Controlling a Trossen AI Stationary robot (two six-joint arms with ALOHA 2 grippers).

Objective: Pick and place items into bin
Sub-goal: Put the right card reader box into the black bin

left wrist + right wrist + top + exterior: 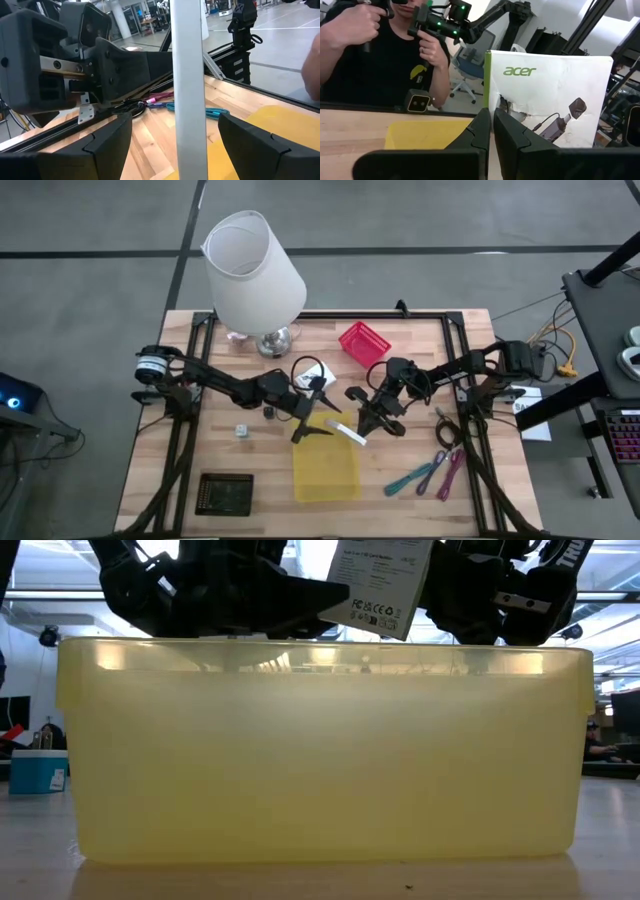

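Grey concrete floor (90, 300) surrounds the wooden table (160, 470)

White box held over the yellow bin

A white Acer-printed box (550, 100) is held upright above the translucent yellow bin (326, 470); teal and pink strips (430, 475) lie beside it.

overhead, table-level and two wrist views

Large white cylindrical lampshade on a chrome base (254, 268) at table's far edge. Black perforated square tray (224, 494) at near-left corner.
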